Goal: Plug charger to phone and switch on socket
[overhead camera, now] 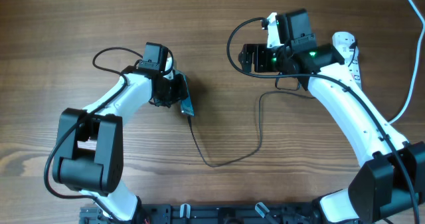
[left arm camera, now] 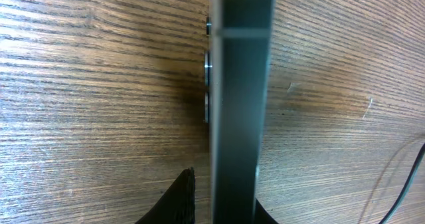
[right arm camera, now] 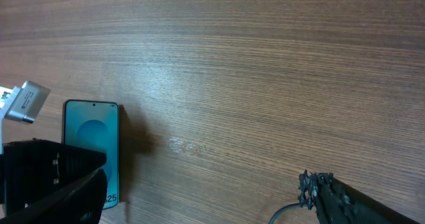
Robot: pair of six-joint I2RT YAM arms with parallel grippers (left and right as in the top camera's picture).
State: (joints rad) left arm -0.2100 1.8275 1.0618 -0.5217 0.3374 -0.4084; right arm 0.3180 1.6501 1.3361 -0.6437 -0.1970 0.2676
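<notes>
Holding the phone [overhead camera: 188, 106] on edge over the table [overhead camera: 66, 24] with the left gripper [overhead camera: 179, 95], fingers clamped on its two flat faces, screen turned toward the right arm. Nothing in the right gripper [overhead camera: 247, 58]: fingers spread wide and empty, hovering between phone and socket [overhead camera: 344, 43], with much of that strip hidden under the right arm.

Seems to have the charger [overhead camera: 213, 165] already seated in the phone's lower end, though too small overhead to be sure. From there, trailing in a slack loop across the table and back up toward the socket. By that reading, left to do: pressing the switch.

Risks from here:
- Missing the switch, or pressing beside it, for want of any clear view of it beneath the arm.
- Snagging the slack loop with the right forearm while turning back to the socket, and so tugging the connector loose or twisting the phone in its grip.
- Pushing the light strip along the wood instead of tripping the switch, if pressed at a slant.
- Switching on with the connector only half home, hence no charging.
</notes>
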